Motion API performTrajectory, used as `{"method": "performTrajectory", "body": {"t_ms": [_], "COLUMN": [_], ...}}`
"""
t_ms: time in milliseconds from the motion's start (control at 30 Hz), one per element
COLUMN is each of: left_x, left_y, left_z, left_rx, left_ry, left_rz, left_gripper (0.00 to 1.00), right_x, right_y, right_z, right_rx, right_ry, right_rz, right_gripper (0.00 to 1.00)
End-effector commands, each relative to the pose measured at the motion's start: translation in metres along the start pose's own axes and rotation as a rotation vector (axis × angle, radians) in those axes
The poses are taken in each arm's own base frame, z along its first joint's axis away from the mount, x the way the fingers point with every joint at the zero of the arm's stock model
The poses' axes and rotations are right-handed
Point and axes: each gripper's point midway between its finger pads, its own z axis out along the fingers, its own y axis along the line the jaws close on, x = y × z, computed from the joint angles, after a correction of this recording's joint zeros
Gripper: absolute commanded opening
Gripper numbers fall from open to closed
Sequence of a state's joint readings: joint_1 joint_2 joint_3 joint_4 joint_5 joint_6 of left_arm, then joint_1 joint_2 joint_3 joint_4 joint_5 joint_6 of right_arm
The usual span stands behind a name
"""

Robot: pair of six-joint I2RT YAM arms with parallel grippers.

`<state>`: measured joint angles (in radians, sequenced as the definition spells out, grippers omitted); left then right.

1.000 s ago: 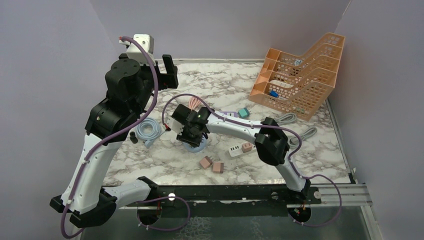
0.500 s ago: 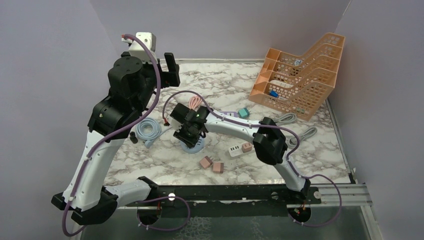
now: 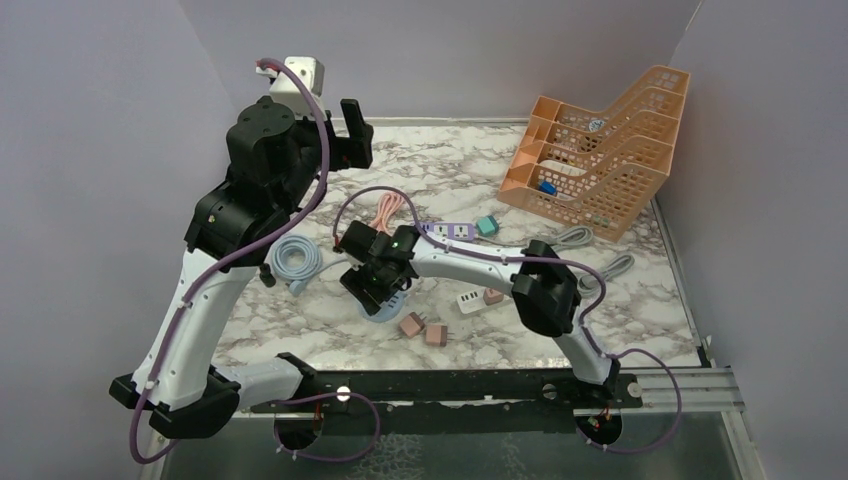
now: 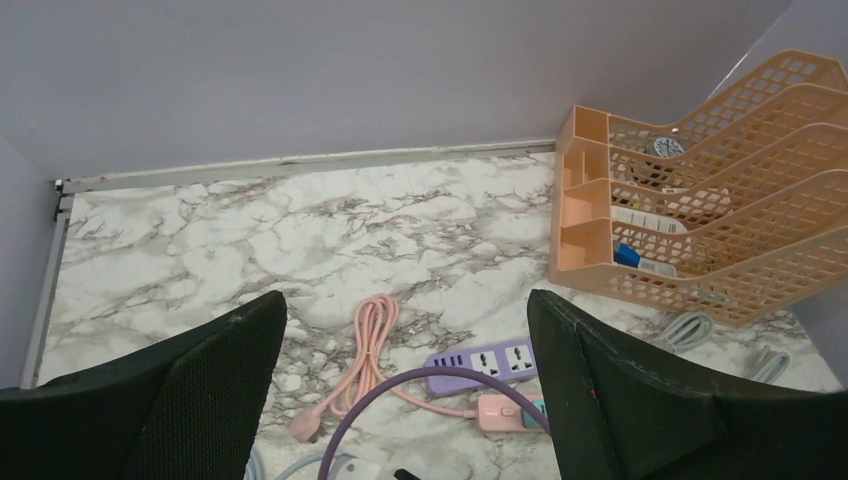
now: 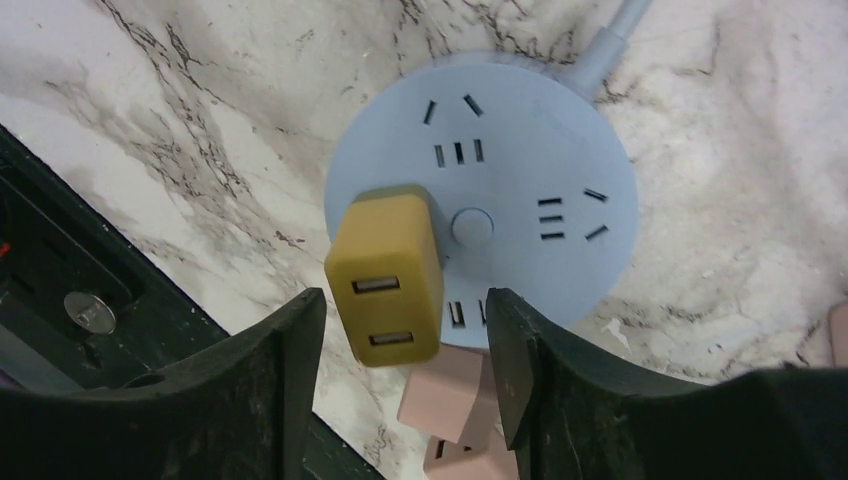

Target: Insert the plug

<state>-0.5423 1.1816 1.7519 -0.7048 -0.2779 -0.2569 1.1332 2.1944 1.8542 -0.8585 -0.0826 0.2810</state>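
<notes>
Right wrist view: mustard plug [image 5: 385, 280] is seen standing upright in the round blue socket hub [image 5: 545, 190], at the hub's near-left edge, two USB ports facing up. It appears seated, though the pins are hidden, so full depth cannot be confirmed. Right end effector [image 5: 400, 305] is held low over it with its fingers [image 5: 290, 400] parted, one on each side of the plug and a gap on both; nothing is gripped. Left end effector [image 4: 405, 305] is raised well away at the back left, spread wide and empty.

Step judged: insertion done, release in hand. Next move calls for a straight lift clear, so neither finger catches the plug and tilts it out. Pink adapters [image 5: 450, 400] lie just beside the hub on the marble surface [image 5: 750, 150] and should be left untouched.

Writing: none readable on the plug or hub; no brand is seen. Purple power strip [image 4: 490, 362], pink cable [image 4: 365, 350] and orange rack [image 4: 700, 200] are visible in the left wrist view, labels too small to be read.
</notes>
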Motion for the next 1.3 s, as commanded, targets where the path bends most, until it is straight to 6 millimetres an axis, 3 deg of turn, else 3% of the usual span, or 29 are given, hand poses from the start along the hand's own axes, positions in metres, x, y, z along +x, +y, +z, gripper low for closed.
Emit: {"method": "performTrajectory", "body": {"t_ms": [0,100,267,400,533,733,900,1167,1267], "left_x": [-0.023,-0.023,-0.021,-0.016,-0.013,-0.011,-0.010,-0.007,-0.007], "left_y": [-0.007,-0.006,-0.005,-0.006,-0.004,-0.003,-0.003,-0.003,-0.002], "left_z": [-0.007,-0.007,-0.009,-0.009,-0.009,-0.012,-0.013,-0.013,-0.013], "left_rx": [0.038,0.037,0.038,0.043,0.035,0.036,0.037,0.038,0.037], "left_ry": [-0.061,-0.061,-0.059,-0.049,-0.045,-0.044,-0.044,-0.038,-0.038], "left_rz": [-0.022,-0.017,-0.013,-0.015,-0.027,-0.034,-0.035,-0.032,-0.032], "left_gripper": [0.93,0.93,0.93,0.94,0.94,0.94,0.94,0.94,0.94], "right_x": [-0.030,-0.029,0.000,0.033,0.049,0.060,0.072,0.080,0.082], "right_y": [-0.004,-0.007,-0.018,-0.028,-0.026,-0.006,-0.013,-0.025,-0.027], "right_z": [-0.041,-0.062,-0.072,-0.060,-0.047,-0.020,-0.003,0.003,0.005], "right_rx": [0.073,0.085,0.105,0.142,0.167,0.152,0.214,0.274,0.290], "right_ry": [-0.165,-0.226,-0.238,-0.161,-0.108,-0.068,-0.032,-0.012,-0.010], "right_rz": [0.067,0.091,0.093,0.106,0.082,0.048,0.080,0.097,0.105], "right_gripper": [0.61,0.63,0.65,0.65,0.65,0.65,0.59,0.48,0.50]}}
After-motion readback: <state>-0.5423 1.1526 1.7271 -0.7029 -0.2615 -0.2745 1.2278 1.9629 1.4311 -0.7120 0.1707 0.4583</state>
